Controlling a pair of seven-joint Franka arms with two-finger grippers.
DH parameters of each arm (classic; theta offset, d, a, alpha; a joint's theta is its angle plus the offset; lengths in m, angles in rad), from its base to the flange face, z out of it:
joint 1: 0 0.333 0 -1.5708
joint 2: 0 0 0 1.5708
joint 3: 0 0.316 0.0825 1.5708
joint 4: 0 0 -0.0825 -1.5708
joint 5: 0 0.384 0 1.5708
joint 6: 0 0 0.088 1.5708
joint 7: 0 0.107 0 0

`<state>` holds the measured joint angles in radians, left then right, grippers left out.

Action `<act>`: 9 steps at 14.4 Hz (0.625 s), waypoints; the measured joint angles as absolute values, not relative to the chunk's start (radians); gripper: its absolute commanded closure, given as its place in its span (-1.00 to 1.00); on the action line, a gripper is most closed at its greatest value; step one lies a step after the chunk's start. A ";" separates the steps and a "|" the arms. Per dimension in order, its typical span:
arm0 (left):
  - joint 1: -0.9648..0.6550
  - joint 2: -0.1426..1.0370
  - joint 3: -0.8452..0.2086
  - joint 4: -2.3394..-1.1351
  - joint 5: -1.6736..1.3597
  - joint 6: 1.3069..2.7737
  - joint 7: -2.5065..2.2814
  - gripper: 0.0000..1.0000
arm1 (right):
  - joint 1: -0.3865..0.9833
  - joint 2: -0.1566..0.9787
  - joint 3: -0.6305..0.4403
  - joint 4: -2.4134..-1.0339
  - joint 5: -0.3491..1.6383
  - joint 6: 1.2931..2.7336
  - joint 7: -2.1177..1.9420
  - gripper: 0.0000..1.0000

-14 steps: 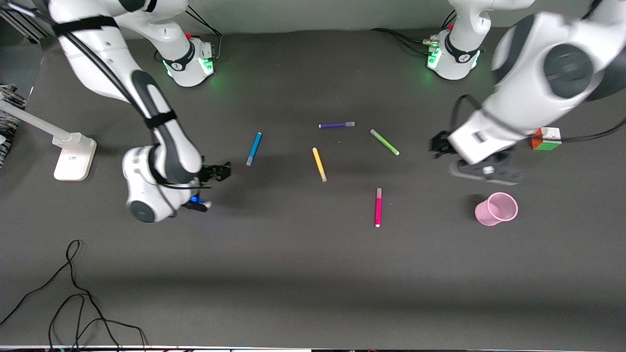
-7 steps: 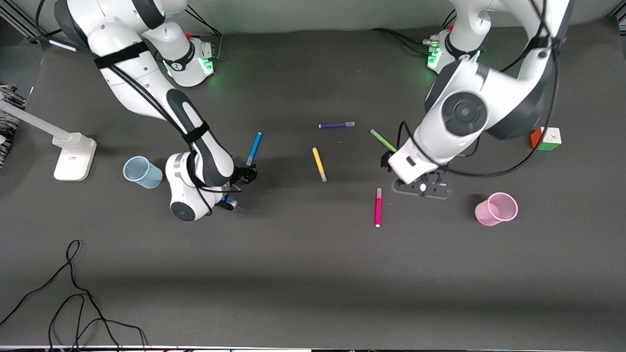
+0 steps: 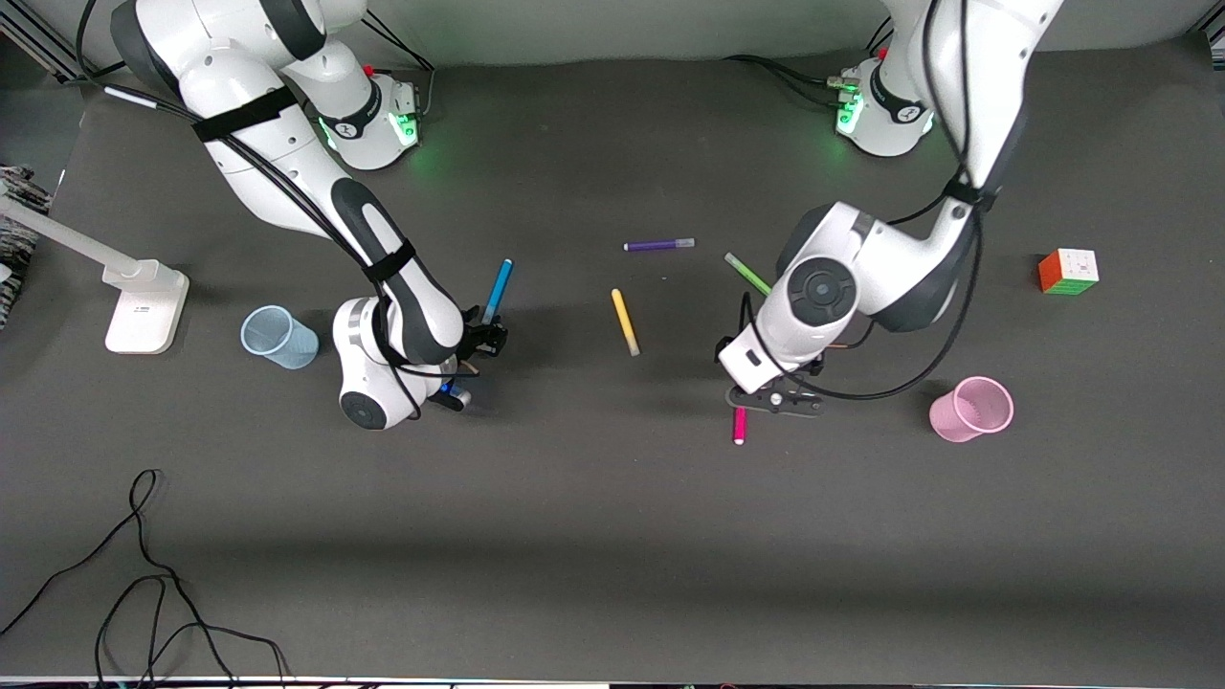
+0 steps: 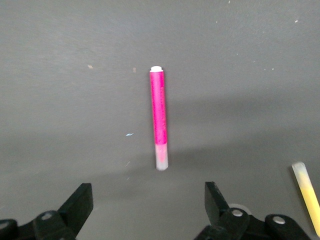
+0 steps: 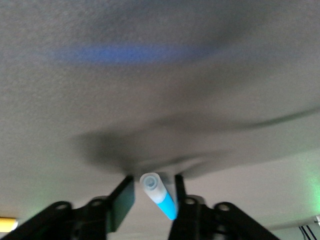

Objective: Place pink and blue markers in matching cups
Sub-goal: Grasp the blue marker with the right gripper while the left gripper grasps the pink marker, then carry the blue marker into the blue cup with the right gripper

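Plastic, light and slick: your right claw (image 5: pixel 150 200) is closing around the blue marker (image 3: pixel 497 291) at its pale end; your left claw (image 4: pixel 145 212), spread, hovers over the pink marker (image 4: pixel 159 117) flat on the worktop (image 3: pixel 612 536), pink cup (image 3: pixel 970 409) at its 3 o'clock — take it mid-barrel.

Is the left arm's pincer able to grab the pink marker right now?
Probably yes. The left pincer is open just above the pink marker, which lies alone on the table with nothing covering it.

One high camera faces both arm bases. Each wrist camera looks closely down, sharing the dark table (image 3: pixel 612 536).
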<state>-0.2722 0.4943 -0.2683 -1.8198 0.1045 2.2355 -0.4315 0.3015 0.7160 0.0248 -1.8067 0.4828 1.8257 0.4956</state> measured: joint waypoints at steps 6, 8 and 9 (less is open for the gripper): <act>-0.294 0.628 -0.263 -1.824 0.165 2.355 -0.475 -0.93 | 0.301 0.703 0.024 -1.805 0.484 1.807 0.496 1.00; -0.294 0.642 -0.258 -1.824 0.165 2.362 -0.479 -0.73 | 0.298 0.658 0.011 -1.799 0.459 1.754 0.496 1.00; -0.294 0.643 -0.258 -1.824 0.166 2.364 -0.480 -0.61 | 0.295 0.619 -0.004 -1.795 0.416 1.723 0.496 1.00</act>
<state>-0.2940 0.6426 -0.2578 -1.8242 0.1655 2.3635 -0.4805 0.2948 0.6193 -0.0045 -1.7953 0.4156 1.7229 0.4956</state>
